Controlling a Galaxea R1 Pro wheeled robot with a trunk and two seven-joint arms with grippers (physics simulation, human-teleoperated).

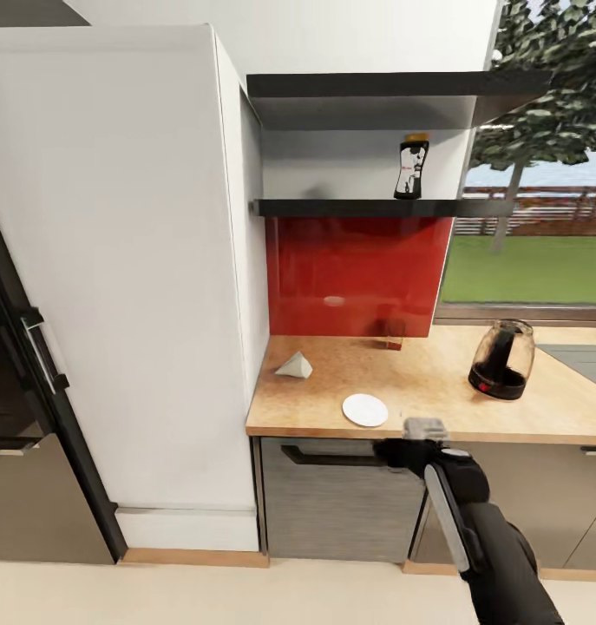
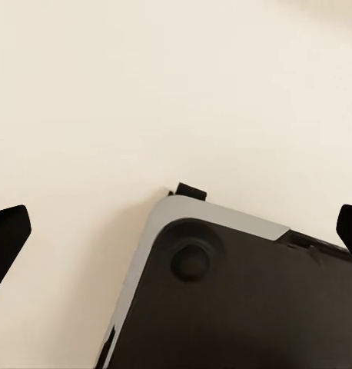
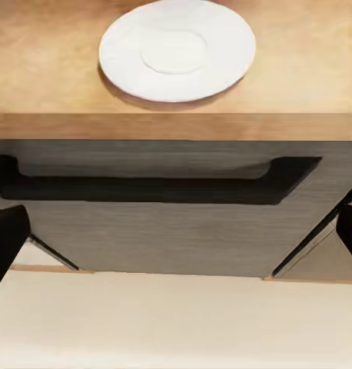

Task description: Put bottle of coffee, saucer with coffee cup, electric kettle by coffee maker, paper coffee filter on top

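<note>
The right pincer (image 1: pixel 424 427) is being held at the front edge of the surface (image 1: pixel 436 382), and the saucer (image 1: pixel 364 410) is lying just beyond it and slightly toward the left, so the right arm is clearly the nearer one. In the right wrist view the saucer (image 3: pixel 177 49) is sitting flat near the edge, with the dark fingertips (image 3: pixel 7 238) spread wide. The left pincer is being pointed at the floor (image 2: pixel 145 92), tips wide too. The bottle (image 1: pixel 411 167) is standing on the shelf (image 1: pixel 358 207); filter (image 1: pixel 295 365) and kettle (image 1: pixel 503 358) are resting on the surface.
</note>
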